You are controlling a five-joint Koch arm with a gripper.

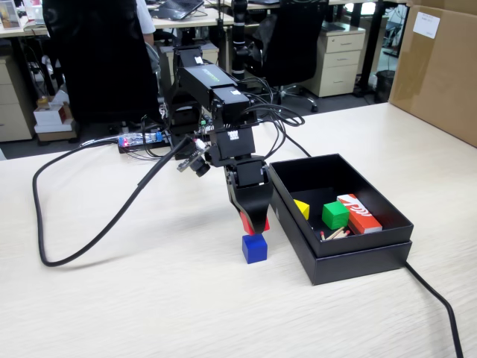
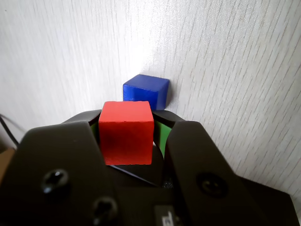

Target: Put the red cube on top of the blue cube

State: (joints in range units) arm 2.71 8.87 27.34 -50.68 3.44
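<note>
On a pale wood table, the red cube is clamped in the gripper at frame centre, just above the blue cube. Faces should be aligned squarely before release.

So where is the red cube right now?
The red cube is clamped in the gripper, just above the blue cube, left of the black box in the fixed view.

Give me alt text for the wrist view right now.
The black jaws grip the red cube between them, held above the pale wood-grain table. The blue cube sits on the table just beyond the red one, partly hidden behind it.
</note>
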